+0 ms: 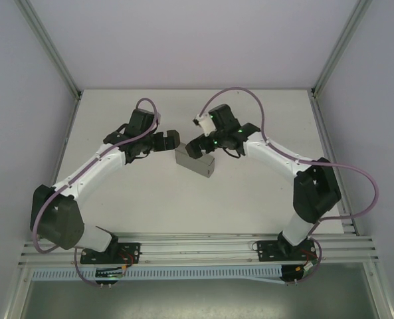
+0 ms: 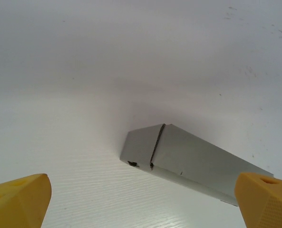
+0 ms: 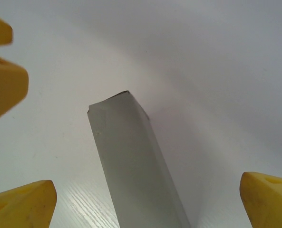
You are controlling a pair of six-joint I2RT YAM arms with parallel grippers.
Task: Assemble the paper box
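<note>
The tabletop point(image 1: 150, 199) carries the box point(image 1: 195, 161), which lies on a long side between our two pincers. It is just ahead of the left pincer point(image 1: 172, 139) and just below the tip of the right pincer point(image 1: 197, 146). Both pincers stand wide and grasp nothing. In each wrist view the yellow fingers point(image 2: 22, 199) flank the box without touching it.

We judge the box formed. The step in hand is probably to leave it be, or to give a last press to the end facing the left pincer, where a dark seam point(image 2: 157, 140) runs down the end face. To do it well, we would back each pincer off along its own line with fingers wide, so no pad drags a wall and skews the card. If the seam needs closing, the right pincer could lightly steady the long walls while the left pushes the end flat. That push should be gentle, since thin card will likely buckle.

From above, the right pincer covers part of the box. The underside is hidden, and one end is cut off in each wrist view. We cannot tell whether the seam is tucked or merely gaping. Two small nicks point(image 2: 131, 164) beside it are too small to read.
</note>
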